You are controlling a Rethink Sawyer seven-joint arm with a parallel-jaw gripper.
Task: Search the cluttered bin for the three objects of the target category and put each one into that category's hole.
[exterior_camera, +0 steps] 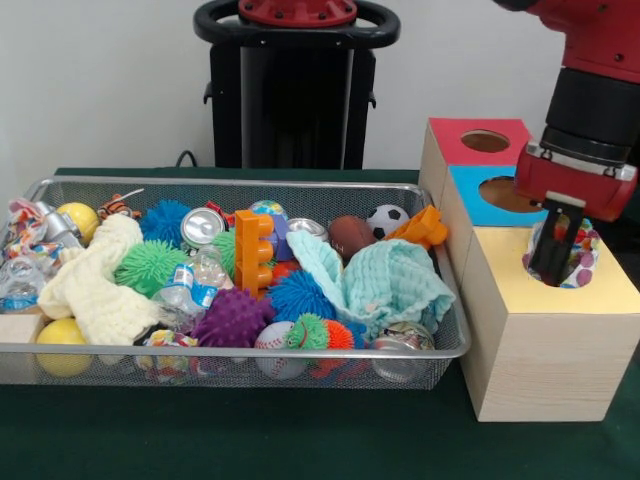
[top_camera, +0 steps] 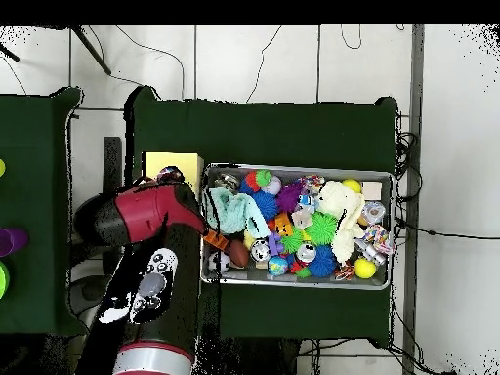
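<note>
Front view: a patterned cloth (exterior_camera: 585, 252) is apparently gripped by the gripper (exterior_camera: 556, 262), lowered into the yellow box's hole (exterior_camera: 568, 262).

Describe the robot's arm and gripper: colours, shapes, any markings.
The arm is glossy red with a black cylindrical band. Below it sits a red wrist block with a pale strip, and a black gripper. In the overhead view, the arm shows a black segment with white markings.

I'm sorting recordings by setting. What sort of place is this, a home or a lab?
Most likely a robotics lab: a red robot arm works at a green-covered table holding a wire-mesh bin of toys and a wooden sorting box, with cables on the tiled floor.
</note>
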